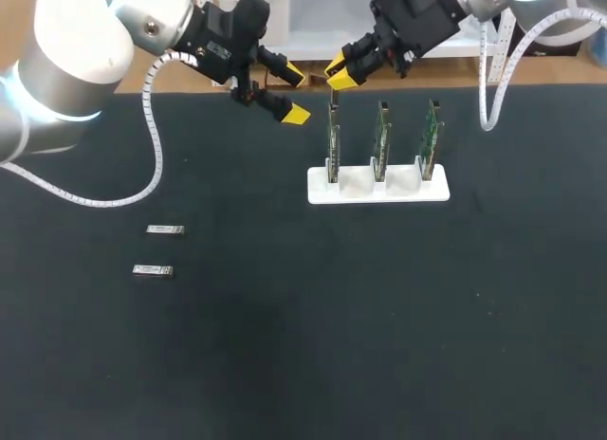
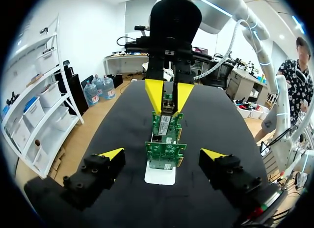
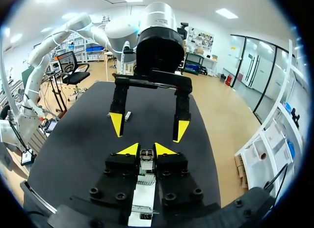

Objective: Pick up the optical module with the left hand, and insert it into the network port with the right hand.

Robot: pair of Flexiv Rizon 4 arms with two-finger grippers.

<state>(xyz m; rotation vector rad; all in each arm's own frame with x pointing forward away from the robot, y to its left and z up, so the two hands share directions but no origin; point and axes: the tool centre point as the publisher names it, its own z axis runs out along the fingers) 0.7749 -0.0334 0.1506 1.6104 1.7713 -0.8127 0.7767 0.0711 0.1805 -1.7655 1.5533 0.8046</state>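
Two loose modules (image 1: pixel 164 229) (image 1: pixel 152 269) lie flat on the black table (image 1: pixel 285 345), one just beside the other. They are well to the left of the left gripper (image 1: pixel 295 96) and nearer the table's front edge. In the right wrist view only two small pale pieces show far beyond that gripper, too small to tell more.

The left gripper hangs with its fingers spread wide and nothing held. It faces the right gripper (image 1: pixel 340 75), which is close by on its right. In the left wrist view the circuit cards stand ahead of its open tips, clear of both.

The right gripper's fingers are pinched on the optical module (image 3: pixel 146 159) from two sides. It holds the module upright directly over the leftmost card (image 1: pixel 334 146). From above, the module is only a thin dark sliver under the yellow tips and is hard to make out. The network port at the card's top is covered by the module and the fingers. I cannot tell whether the module's end has entered it or only rests just above.

To the right of the right gripper, the middle card (image 1: pixel 381 137) and the far card (image 1: pixel 432 137) stand upright in the white stand (image 1: pixel 365 189), each in its own slot. In the left wrist view the three cards line up one behind another, so the farther two are mostly hidden. In the right wrist view the stand and the cards' edges show in a line between the gripper's fingers.
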